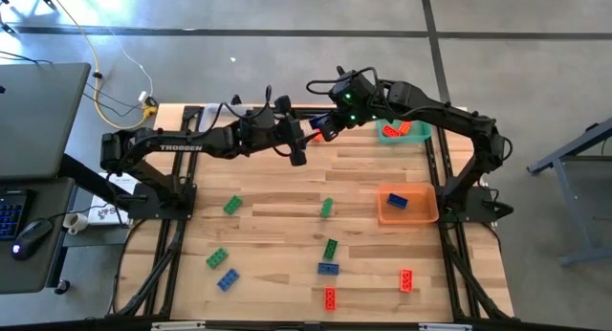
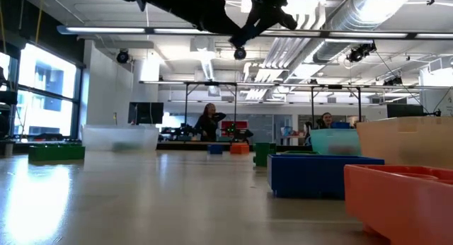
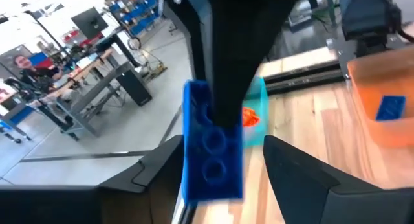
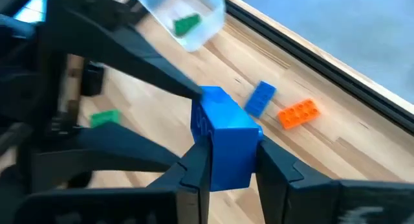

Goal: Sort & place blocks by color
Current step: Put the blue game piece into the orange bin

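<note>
Mid-air handover of a blue studded plastic brick (image 4: 223, 146) between the two grippers, above the far middle of the wooden table (image 1: 277, 226).

The right gripper (image 4: 226, 162) pinches the brick between its pressed-in fingers; the left gripper (image 3: 220, 169) stands spread on either side of it, apparently letting go. The brick's long axis runs along the left fingers. The orange rectangular tray (image 1: 421, 214), already holding one blue brick, lies nearer the right arm.

Wooden table (image 1: 287, 192): scattered blocks (image 1: 327, 208), teal tray (image 1: 394, 136), orange tray (image 1: 408, 214).
</note>
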Robot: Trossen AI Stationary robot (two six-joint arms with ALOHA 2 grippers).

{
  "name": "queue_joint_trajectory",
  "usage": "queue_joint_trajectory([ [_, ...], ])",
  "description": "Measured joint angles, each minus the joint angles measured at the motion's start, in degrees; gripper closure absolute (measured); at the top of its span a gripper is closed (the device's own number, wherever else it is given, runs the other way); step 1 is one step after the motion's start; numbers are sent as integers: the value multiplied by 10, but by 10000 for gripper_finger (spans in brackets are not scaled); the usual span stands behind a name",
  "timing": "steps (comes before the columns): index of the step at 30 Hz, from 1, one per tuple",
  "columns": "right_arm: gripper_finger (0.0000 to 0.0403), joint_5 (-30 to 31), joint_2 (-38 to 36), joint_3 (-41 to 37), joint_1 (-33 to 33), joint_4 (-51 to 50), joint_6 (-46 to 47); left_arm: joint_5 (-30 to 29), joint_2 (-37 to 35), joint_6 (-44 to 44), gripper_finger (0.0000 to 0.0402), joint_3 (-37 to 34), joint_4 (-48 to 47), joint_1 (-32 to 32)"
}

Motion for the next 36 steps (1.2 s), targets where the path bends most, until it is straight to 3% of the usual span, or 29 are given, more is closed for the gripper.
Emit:
queue_joint_trajectory([
  [9,335,7,0,0,1,-102,4,-35,0,-5,163,0,-20,1],
  [20,336,60,0,0,59,-303,68,-108,0,-6,161,0,-98,1],
  [29,336,99,-4,-13,117,-345,131,-108,0,-31,161,0,-112,1],
  [36,336,80,-20,-112,156,-346,180,-109,0,-35,161,0,-119,1],
])
